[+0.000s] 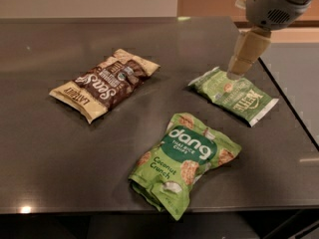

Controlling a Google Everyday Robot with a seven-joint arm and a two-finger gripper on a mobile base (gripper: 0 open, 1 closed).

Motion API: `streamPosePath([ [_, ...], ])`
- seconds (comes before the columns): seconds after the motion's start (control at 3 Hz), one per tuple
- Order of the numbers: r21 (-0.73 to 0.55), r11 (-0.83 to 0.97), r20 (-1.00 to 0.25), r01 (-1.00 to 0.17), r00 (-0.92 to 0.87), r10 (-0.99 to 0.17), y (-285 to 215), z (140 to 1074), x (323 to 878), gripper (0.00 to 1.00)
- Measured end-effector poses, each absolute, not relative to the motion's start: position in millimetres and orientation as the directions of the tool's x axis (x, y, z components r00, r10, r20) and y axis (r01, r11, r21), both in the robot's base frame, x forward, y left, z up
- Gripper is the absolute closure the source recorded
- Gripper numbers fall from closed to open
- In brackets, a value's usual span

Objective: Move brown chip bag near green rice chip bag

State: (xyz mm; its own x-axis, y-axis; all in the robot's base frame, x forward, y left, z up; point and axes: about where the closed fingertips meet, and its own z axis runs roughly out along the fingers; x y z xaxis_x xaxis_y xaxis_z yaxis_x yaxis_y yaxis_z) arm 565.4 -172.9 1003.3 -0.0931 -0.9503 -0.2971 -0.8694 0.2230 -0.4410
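The brown chip bag (105, 83) lies flat on the dark table (50, 148), left of centre, its long side running from lower left to upper right. The green rice chip bag (187, 159), puffy and marked "dang", lies near the table's front edge, right of centre and well apart from the brown bag. My gripper (234, 74) hangs from the arm at the upper right. It points down over the upper left end of the slim green Kettle bag (234, 94), far to the right of the brown bag. It holds nothing.
The Kettle bag lies at the right, close to the table's right edge (294, 113). The front edge runs just below the rice chip bag. Bare tabletop lies between the brown bag and the two green bags.
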Motion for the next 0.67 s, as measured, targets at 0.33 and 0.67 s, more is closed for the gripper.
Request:
streamPosePath([
  [0.33,-0.474,0.194,-0.335,-0.859,-0.027,-0.942,-146.6,1013.9,591.1,0.0],
  [0.67,-0.486,0.157,-0.366,-0.86,0.037,-0.93,-114.5,1017.4,609.1,0.0],
])
